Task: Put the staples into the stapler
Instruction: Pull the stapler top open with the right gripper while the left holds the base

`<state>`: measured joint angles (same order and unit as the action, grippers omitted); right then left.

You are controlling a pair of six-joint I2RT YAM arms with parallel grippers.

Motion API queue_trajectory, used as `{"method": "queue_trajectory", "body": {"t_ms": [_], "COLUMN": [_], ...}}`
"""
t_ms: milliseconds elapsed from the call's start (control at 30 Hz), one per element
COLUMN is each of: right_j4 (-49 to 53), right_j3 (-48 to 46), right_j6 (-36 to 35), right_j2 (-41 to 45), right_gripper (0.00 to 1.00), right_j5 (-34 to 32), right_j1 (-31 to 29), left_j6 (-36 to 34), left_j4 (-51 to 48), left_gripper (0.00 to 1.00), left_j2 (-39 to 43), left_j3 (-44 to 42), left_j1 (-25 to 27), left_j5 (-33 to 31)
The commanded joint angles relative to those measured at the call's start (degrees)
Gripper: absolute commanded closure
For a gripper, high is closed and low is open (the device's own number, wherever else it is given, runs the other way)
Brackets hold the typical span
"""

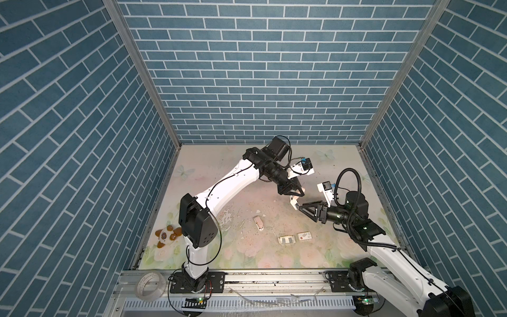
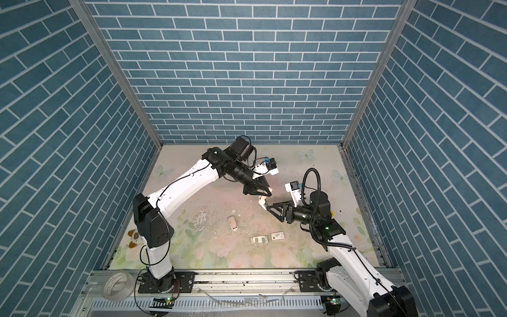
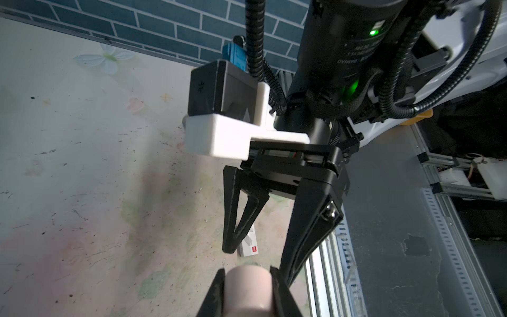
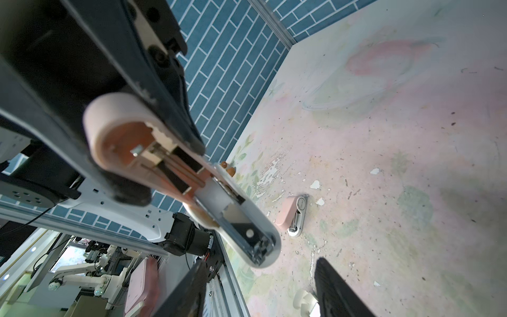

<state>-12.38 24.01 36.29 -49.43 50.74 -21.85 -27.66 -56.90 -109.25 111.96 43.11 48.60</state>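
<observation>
My left gripper is shut on the pink body of the stapler and holds it above the table. In the right wrist view the stapler hangs open, its white magazine end pointing down toward my right gripper. That gripper is open, and the white end reaches the gap between its fingertips. In both top views the two grippers meet at the stapler right of centre. The staples lie as grey strips in a small white tray on the table near the front.
A white sleeve with a red mark lies beside the tray. A small pink and white stapler-like piece lies mid-table. A brown and white plush sits at the left, and a tape roll lies on the front rail.
</observation>
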Motion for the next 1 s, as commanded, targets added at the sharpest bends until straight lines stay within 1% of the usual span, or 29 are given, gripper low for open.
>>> {"method": "queue_trajectory", "body": {"t_ms": [0, 200, 367, 467, 667, 800, 933, 967], "right_j4": [-3.3, -4.3, -10.2, -12.6, -14.8, -20.1, -23.6, -24.1], "right_j3": [2.1, 3.1, 3.4, 3.5, 4.0, 3.2, 2.9, 2.8], "right_j6": [-0.7, -0.6, 2.3, 3.4, 4.4, 7.2, 8.8, 9.1], "right_j2": [0.6, -0.7, -4.6, -6.4, -7.5, -9.1, -11.3, -11.7], "right_gripper": [0.37, 0.37, 0.38, 0.4, 0.43, 0.45, 0.49, 0.51], "right_j5": [3.1, 4.5, 7.6, 8.3, 8.2, 7.8, 7.5, 7.4], "right_j1": [-0.2, -0.2, -0.6, -1.0, -2.0, -2.7, -3.3, -3.5], "left_j6": [0.2, -0.5, -0.2, 0.0, -0.1, 0.3, 0.8, 0.9], "left_j4": [-5.0, -7.6, -9.8, -10.6, -11.0, -10.9, -10.3, -10.4], "left_gripper": [1.0, 1.0, 1.0, 1.0, 1.0, 1.0, 1.0, 1.0], "left_j2": [-2.8, -4.5, -6.8, -7.8, -8.3, -8.3, -8.1, -8.1], "left_j3": [2.0, 4.4, 7.7, 9.3, 9.8, 9.6, 9.6, 9.7], "left_j1": [-0.4, -0.4, -0.6, -0.6, -0.7, -0.7, -0.7, -0.7], "left_j5": [5.0, 7.3, 10.2, 11.2, 12.2, 13.1, 13.6, 13.9]}}
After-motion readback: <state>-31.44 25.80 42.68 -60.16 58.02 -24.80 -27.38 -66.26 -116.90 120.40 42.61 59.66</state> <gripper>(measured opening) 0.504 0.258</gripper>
